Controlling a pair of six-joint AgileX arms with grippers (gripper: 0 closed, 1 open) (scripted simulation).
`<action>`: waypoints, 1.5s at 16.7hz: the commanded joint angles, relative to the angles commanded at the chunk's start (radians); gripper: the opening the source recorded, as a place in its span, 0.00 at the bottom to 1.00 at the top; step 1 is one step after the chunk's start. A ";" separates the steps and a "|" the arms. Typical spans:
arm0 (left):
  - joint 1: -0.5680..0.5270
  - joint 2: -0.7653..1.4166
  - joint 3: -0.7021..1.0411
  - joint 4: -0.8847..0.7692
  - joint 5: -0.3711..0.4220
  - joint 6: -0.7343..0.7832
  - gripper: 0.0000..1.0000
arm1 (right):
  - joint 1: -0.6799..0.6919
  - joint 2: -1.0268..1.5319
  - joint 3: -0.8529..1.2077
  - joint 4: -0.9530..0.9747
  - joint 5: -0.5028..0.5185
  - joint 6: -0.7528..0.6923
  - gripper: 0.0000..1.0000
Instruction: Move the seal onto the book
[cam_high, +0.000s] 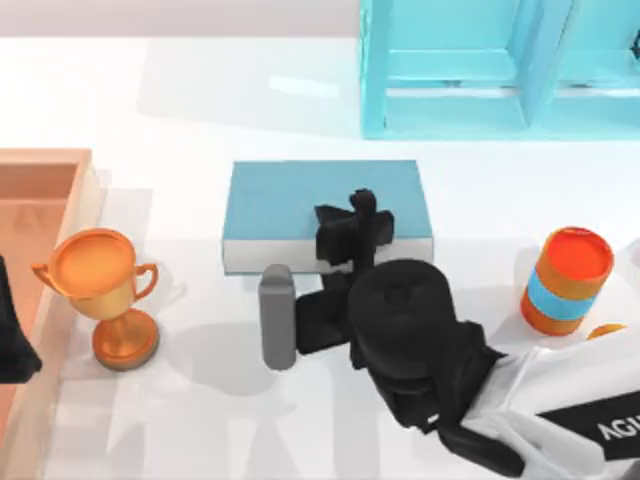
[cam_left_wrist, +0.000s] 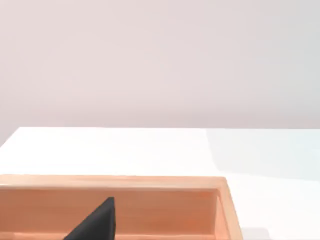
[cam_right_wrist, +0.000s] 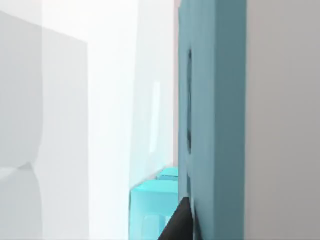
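Right arm reaches in from the table's lower right, its gripper over the near edge of the book, right of the book's middle. The fingers are hidden by the wrist body from above, so I cannot tell whether the claw is released, clenched or grasping anything. The seal cannot be made out in any view; its place cannot be told. Book lies flat at table centre, teal cover up, white page edge facing the near side. In the right wrist view the book appears as a teal slab with a dark fingertip at its edge, and pale turquoise shelf parts beyond. The arm's grey wrist camera juts out on its left, near the book's front edge. Orange-gold trophy stands left of the book, just beside a wooden tray at the left edge. Orange cylinder with a blue band stands to the right. Turquoise shelf at the far side. Left arm parked over the tray; a dark fingertip shows above the tray wall.
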 joint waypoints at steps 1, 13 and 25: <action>0.000 0.000 0.000 0.000 0.000 0.000 1.00 | 0.000 0.017 -0.003 0.020 0.001 -0.001 0.00; 0.000 0.000 0.000 0.000 0.000 0.000 1.00 | 0.001 0.097 -0.020 0.121 0.001 -0.001 0.30; 0.000 0.000 0.000 0.000 0.000 0.000 1.00 | 0.001 0.097 -0.020 0.121 0.001 -0.001 1.00</action>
